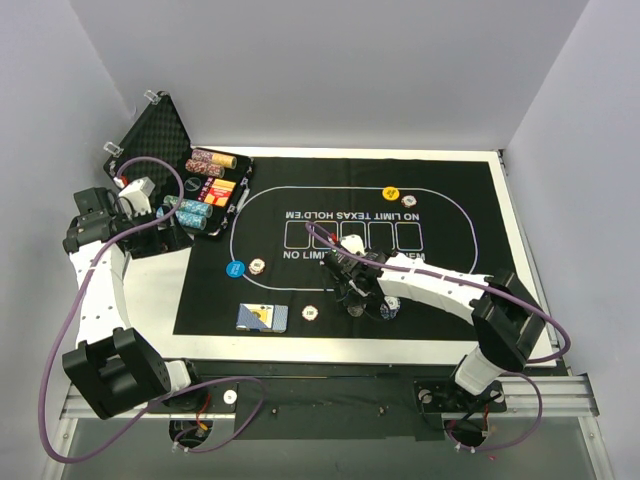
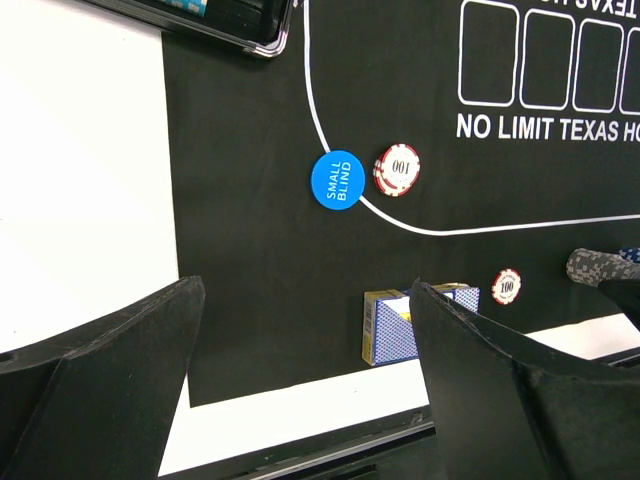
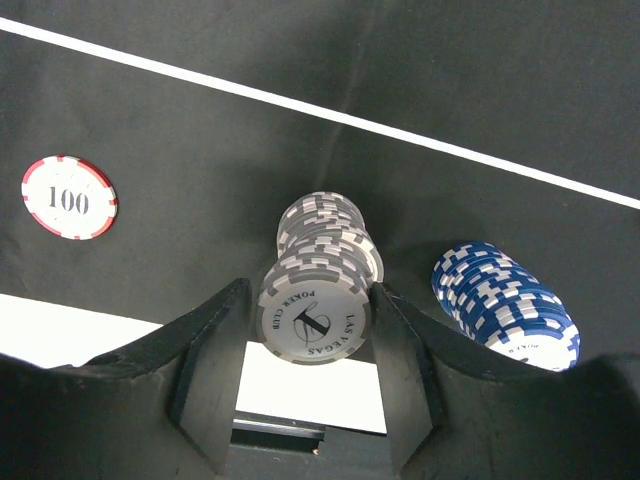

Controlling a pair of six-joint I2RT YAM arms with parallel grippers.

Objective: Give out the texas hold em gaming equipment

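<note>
Two chip stacks stand side by side on the near part of the black mat [image 3: 300,60]: a grey chip stack [image 3: 314,322] and a blue chip stack [image 3: 505,300] just to its right, apart from it. The right pincer [image 1: 357,298] straddles the grey one, a finger pressed close on each side. I cannot tell whether it is clamped on the stack or a hair off it.

To do this well, I'd say the squeeze should land low and square on the column. The grey chips are visibly staggered, so a bite near the top alone could shear off the upper few. Any lift or slide wants to be straight, away from the blue neighbour.

The grey chips are white-faced with a printed logo and striped grey-and-white edges. A single red-and-white chip [image 3: 69,197] lies flat off to one side.

The left pincer [image 2: 308,290] hangs with its fingers wide apart and nothing between them, above the mat's near left part. Below it sit the blue button [image 2: 336,180] and the card deck [image 2: 390,325].
</note>
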